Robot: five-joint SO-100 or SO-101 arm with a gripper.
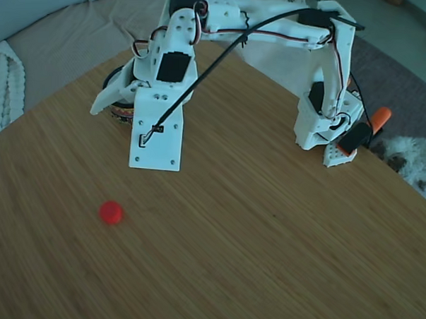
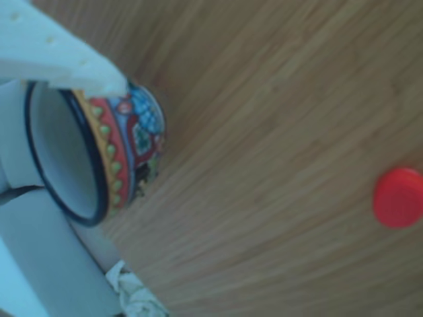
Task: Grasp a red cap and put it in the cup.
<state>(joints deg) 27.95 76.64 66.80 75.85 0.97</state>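
The red cap [image 1: 111, 212] lies flat on the wooden table, well in front of and to the left of the arm in the fixed view; in the other view the red cap [image 2: 398, 197] sits at the right edge. The cup [image 1: 121, 111] stands at the back left, mostly hidden behind the white gripper [image 1: 110, 107]. The other view shows the cup [image 2: 125, 148] with its black rim, pale inside and colourful band. One white finger [image 2: 73, 63] reaches over its rim. The jaws look spread apart with nothing between them. The gripper hangs over the cup, far from the cap.
The arm's white base [image 1: 324, 123] stands at the table's right edge, beside an orange-handled clamp [image 1: 370, 124]. A black cable loops over the arm. A knitted blanket [image 1: 1, 84] lies beyond the table at the left. The round table edge curves along the back.
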